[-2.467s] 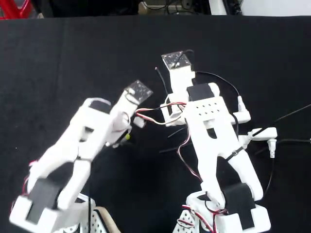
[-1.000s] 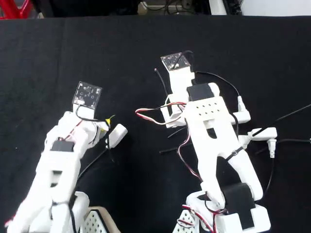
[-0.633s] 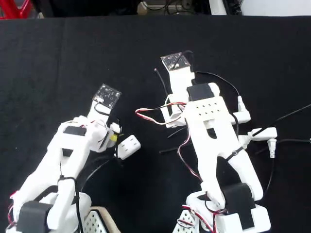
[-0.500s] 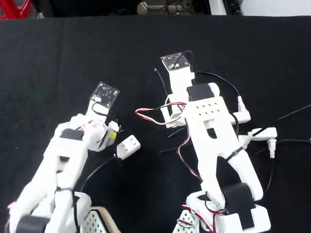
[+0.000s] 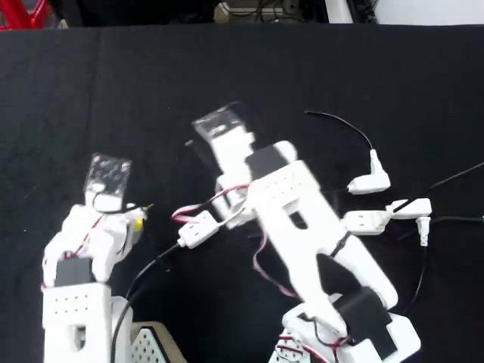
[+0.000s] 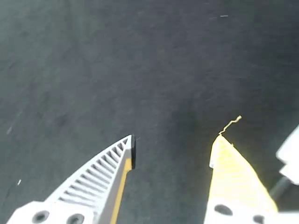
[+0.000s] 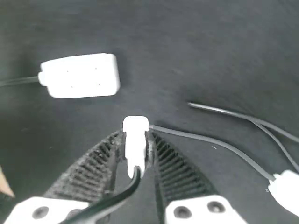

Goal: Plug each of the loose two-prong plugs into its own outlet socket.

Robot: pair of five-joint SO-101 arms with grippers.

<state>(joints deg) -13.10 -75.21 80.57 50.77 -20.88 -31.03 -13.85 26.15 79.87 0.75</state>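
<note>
The right gripper [image 7: 136,140] is clamped on 1 white two-prong plug [image 7: 135,133], with the plug's black cord [image 7: 122,192] running back between the fingers. A white outlet socket [image 5: 198,229] lies just left of centre in the high view, near that plug. The left gripper [image 6: 175,142], at lower left in the high view, has its fingers spread apart above the black table [image 5: 91,83]. Another plug [image 5: 369,180] sits in a socket right of centre.

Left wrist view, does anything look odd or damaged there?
Yes. On the left gripper, a thin yellow strand curls off the tip of its yellow finger, like fraying tape. The gripper is open, holding nothing.
</note>
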